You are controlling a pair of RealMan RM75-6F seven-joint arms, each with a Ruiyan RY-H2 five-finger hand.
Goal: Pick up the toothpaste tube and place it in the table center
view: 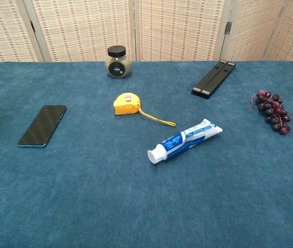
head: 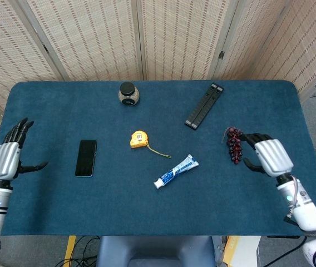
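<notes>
Both hands hold nothing. On the robot's right, the right hand (head: pixel 269 156) hovers near the surface's right edge with its fingers apart, dark fingertips reaching toward the grapes (head: pixel 235 144) just beside it; whether they touch the bunch I cannot tell. The left hand (head: pixel 5 157) sits at the far left edge of the blue surface (head: pixel 147 211), fingers spread and pointing away from the robot, thumb stuck out toward the phone (head: pixel 85 157), well apart from it.

The toothpaste tube (head: pixel 174 171) lies flat near the middle of the surface, clear of both hands. Its long axis runs on a diagonal: the white cap end points toward the robot and to its left, the flat crimped tail points away and to its right. In the chest view the tube (view: pixel 184 140) shows the same slant, cap nearest the camera (blue and white print facing up).

A yellow tape measure (head: pixel 138 138) rests near the tube on its far-left side, its thin yellow tape trailing out toward the tube's tail without reaching it. A small jar with a black lid (head: pixel 128 93) stands upright near the far edge. A long black folded stand (head: pixel 204 105) lies diagonally toward the far right.
</notes>
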